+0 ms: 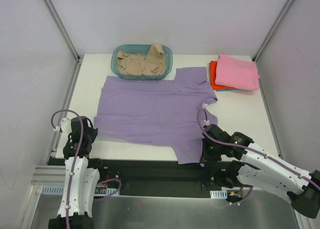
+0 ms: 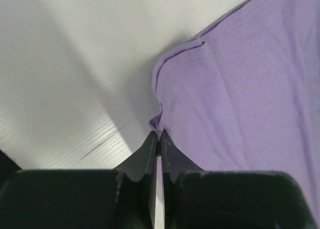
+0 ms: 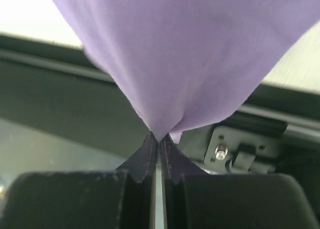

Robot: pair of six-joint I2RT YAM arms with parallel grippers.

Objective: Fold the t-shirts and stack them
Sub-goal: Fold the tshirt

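Lavender tee (image 1: 150,109) plain — pink tee (image 1: 237,71), orange-red tee (image 1: 213,75), beige tee (image 1: 142,63); translucent teal basket (image 1: 168,59).

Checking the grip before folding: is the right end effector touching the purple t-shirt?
Touching. The right wrist view shows the right end effector shut on the purple t-shirt.

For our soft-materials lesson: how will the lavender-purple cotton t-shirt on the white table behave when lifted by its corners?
Probably floppy: the lavender-purple cotton t-shirt funnels into a limp cone at the shut right gripper. Likely light: the left gripper holds it by a thin pinch of hem. It would probably sag between grips, not stay flat.
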